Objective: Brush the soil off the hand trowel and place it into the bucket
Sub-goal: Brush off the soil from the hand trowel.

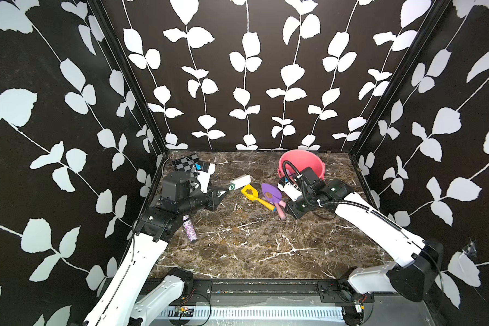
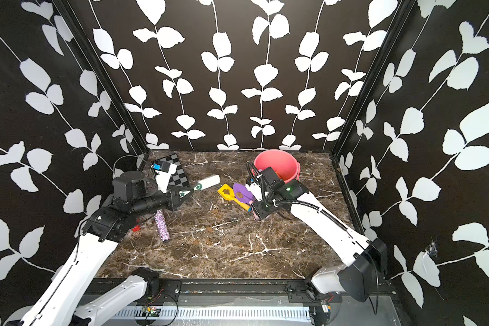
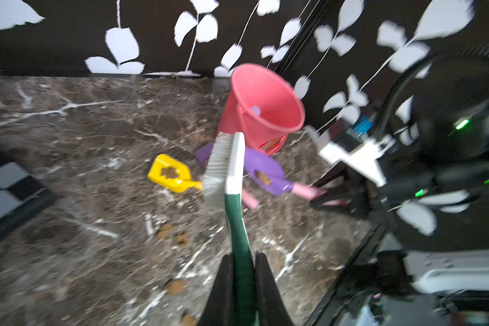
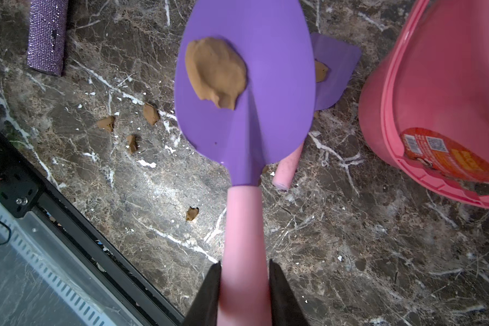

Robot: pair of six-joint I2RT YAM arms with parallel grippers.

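Observation:
My right gripper [image 4: 244, 262] is shut on the pink handle of the hand trowel [image 4: 266, 84], held above the marble table. A brown lump of soil [image 4: 215, 70] sits on its purple blade [image 1: 271, 193]. The pink bucket [image 1: 299, 161] stands upright just behind my right gripper [image 1: 284, 203], with a red-orange label on its side [image 4: 449, 158]. My left gripper [image 3: 243, 259] is shut on the green handle of a white-headed brush [image 3: 229, 169]. The brush head [image 1: 240, 180] hangs just left of the trowels, apart from the held blade.
A yellow trowel [image 1: 250, 192] with soil on it and a second purple trowel [image 4: 336, 73] lie on the table under the held one. Loose soil clumps [image 4: 150, 113] dot the marble. A glittery purple tube [image 1: 189, 230] and a checkerboard [image 1: 185, 162] lie at left.

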